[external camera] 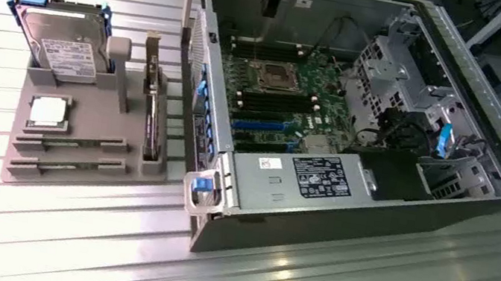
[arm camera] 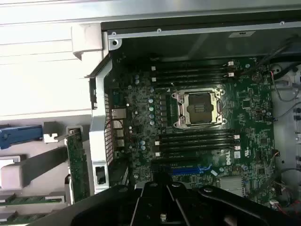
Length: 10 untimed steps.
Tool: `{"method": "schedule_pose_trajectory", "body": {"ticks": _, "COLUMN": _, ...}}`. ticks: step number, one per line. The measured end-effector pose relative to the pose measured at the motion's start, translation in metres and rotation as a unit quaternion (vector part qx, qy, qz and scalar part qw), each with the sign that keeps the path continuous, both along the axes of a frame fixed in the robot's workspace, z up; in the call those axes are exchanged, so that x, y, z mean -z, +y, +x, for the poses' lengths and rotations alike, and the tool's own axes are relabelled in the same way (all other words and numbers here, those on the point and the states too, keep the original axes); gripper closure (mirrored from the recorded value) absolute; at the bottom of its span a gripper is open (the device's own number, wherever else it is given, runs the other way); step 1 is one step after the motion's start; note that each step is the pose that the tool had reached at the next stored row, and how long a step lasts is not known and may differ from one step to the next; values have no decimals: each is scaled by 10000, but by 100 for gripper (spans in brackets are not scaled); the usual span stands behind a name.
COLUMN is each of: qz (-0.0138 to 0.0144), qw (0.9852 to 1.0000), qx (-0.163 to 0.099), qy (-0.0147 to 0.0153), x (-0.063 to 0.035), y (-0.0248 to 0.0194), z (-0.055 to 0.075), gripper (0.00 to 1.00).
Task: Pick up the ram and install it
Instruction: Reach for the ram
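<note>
Two ram sticks lie in slots at the front of the grey holder tray (external camera: 73, 180): one ram stick (external camera: 69, 144) sits just behind the other (external camera: 63, 165). The wrist view catches them as green strips (arm camera: 33, 199). My gripper (external camera: 269, 6) hangs high over the far end of the open computer case (external camera: 362, 196), well away from the tray. Its dark fingers (arm camera: 162, 202) are shut together with nothing between them. Below it lies the green motherboard (external camera: 282, 104), with empty black memory slots (arm camera: 197, 140) on both sides of the open CPU socket (arm camera: 197, 108).
On the tray also stand a hard drive (external camera: 65, 49), a square silver CPU (external camera: 49, 112) and an upright expansion card (external camera: 150, 106). The case's blue-latched side wall (external camera: 199, 95) rises between tray and motherboard. A drive cage (external camera: 397, 73) and power supply (external camera: 310, 176) fill the case's other side.
</note>
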<state>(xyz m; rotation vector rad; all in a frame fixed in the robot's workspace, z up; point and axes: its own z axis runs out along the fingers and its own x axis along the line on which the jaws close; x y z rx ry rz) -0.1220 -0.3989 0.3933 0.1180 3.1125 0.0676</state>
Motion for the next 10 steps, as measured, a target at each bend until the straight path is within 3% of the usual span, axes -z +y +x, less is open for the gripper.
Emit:
{"method": "schedule_pose_trajectory", "body": {"ticks": 1, "qz": 0, "qw": 10000, "qx": 0, "qy": 0, "x": 0, "y": 0, "z": -116, "gripper": 89}}
{"method": "schedule_pose_trajectory", "body": {"ticks": 2, "qz": 0, "qw": 10000, "qx": 0, "qy": 0, "x": 0, "y": 0, "z": -139, "gripper": 89}}
{"method": "schedule_pose_trajectory", "body": {"ticks": 10, "qz": 0, "qw": 10000, "qx": 0, "qy": 0, "x": 0, "y": 0, "z": -205, "gripper": 89}}
